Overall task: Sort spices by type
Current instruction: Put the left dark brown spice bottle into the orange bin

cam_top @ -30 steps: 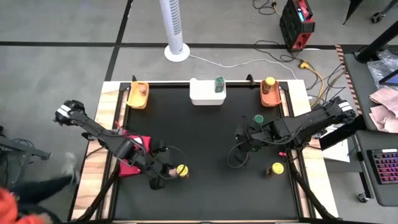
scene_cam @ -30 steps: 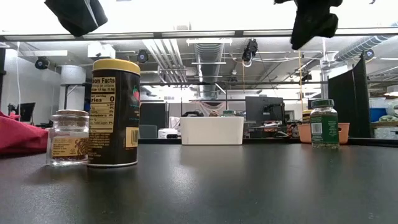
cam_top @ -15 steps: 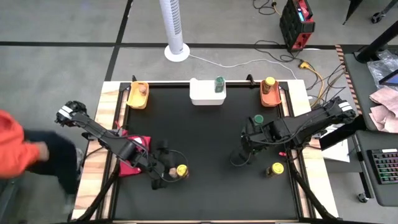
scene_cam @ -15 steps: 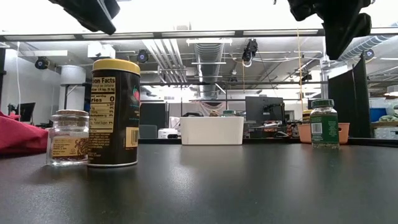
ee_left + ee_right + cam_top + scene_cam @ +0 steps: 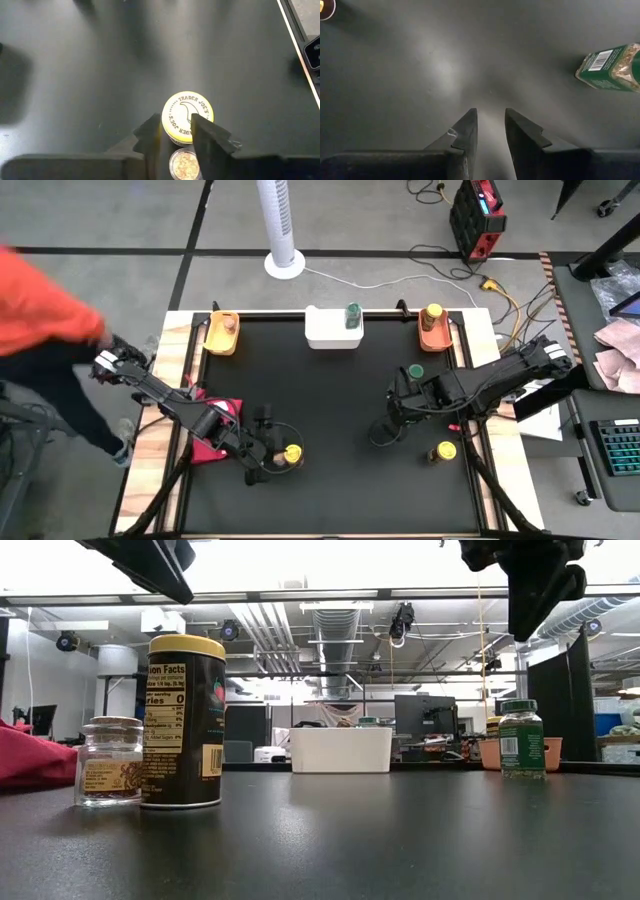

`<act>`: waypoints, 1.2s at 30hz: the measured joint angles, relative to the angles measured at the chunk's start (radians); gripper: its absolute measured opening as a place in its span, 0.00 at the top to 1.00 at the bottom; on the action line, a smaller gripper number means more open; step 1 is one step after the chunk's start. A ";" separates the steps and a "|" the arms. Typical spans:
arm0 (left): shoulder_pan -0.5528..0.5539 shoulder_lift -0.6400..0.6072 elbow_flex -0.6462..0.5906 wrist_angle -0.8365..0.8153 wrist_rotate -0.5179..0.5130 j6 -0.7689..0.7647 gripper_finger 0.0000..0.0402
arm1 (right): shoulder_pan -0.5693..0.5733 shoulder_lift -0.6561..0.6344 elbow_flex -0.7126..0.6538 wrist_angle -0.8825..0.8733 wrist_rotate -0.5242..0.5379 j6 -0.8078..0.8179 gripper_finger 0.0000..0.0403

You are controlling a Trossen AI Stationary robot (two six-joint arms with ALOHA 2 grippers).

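Left gripper (image 5: 176,137) is hovering narrowly parted, holding nothing, above the yellow-lidded dark cylindrical spice jar (image 5: 187,118) and the small clear glass jar (image 5: 183,164) touching it near the table's front-left, likely lining up a pick. Right gripper (image 5: 490,131), also slightly parted and empty, is hanging over bare mat beside the green-lidded jar (image 5: 610,67) toward the right edge. Sorted jars are sitting in the yellow tray (image 5: 222,335), white tray (image 5: 332,330) and orange tray (image 5: 433,332) along the back edge. Black matte table (image 5: 330,400); a person in an orange top (image 5: 40,310) is passing left.
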 joint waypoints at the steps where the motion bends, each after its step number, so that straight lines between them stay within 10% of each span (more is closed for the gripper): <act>1: 0.000 0.000 0.000 0.000 0.000 0.000 0.74 | 0.000 0.000 0.000 0.000 0.000 0.000 0.78; 36: 0.002 0.104 -0.023 0.080 0.017 -0.009 0.28 | 0.000 0.000 0.000 0.004 0.129 -0.106 0.44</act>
